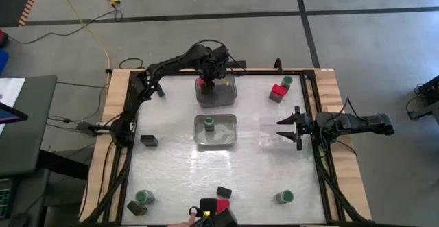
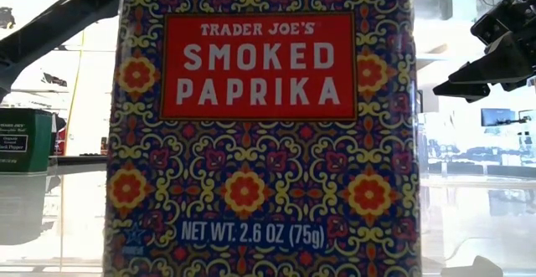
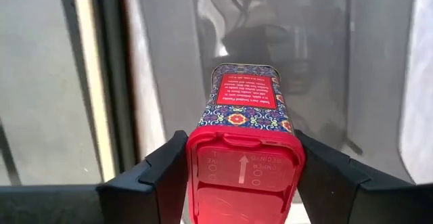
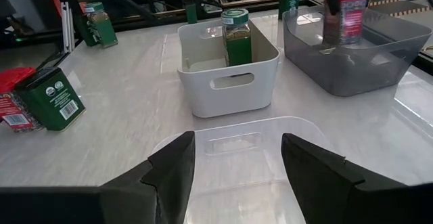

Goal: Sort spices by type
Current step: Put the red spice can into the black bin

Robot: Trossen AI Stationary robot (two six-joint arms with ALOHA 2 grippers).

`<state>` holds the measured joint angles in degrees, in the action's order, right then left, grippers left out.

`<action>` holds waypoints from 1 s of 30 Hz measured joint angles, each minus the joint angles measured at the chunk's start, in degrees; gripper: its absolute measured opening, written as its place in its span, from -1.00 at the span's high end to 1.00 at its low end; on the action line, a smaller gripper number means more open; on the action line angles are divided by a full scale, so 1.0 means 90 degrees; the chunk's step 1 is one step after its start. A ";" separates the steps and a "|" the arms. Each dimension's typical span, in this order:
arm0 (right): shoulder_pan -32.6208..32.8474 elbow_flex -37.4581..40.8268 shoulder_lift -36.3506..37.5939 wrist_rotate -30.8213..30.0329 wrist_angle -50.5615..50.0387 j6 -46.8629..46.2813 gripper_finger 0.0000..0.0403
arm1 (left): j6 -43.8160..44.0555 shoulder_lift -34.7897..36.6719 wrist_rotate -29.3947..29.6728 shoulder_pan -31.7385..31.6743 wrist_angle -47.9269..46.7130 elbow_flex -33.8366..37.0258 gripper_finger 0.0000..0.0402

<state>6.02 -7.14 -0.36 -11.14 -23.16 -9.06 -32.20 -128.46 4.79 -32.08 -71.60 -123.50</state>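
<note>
My left gripper point(image 3: 240, 176), clamped on a red-topped square paprika tin point(image 3: 245, 143), hangs it over the smoky grey plastic bin point(image 1: 217, 93) directly beneath for sorting, while my right gripper point(image 4: 237, 163) waits, fingers apart, above a clear plastic bin point(image 4: 237, 146).

Paprika tin point(image 3: 245, 109) had red lid, blue-and-orange floral pattern; middle bin point(image 4: 230, 82) white; jar point(image 4: 236, 36) green-lidded.

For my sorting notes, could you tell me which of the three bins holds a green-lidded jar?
The white middle bin: a green-lidded jar stands inside it, unlike the grey and clear bins.
</note>
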 joint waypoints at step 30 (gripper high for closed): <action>-0.0002 0.0000 0.0002 -0.0001 0.0000 0.0000 -0.24 | 0.0730 -0.0326 0.0171 -0.0015 -0.0051 -0.0046 -0.20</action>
<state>6.00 -7.14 -0.34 -11.16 -23.16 -9.06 -25.63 -131.39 6.33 -32.21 -72.06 -123.92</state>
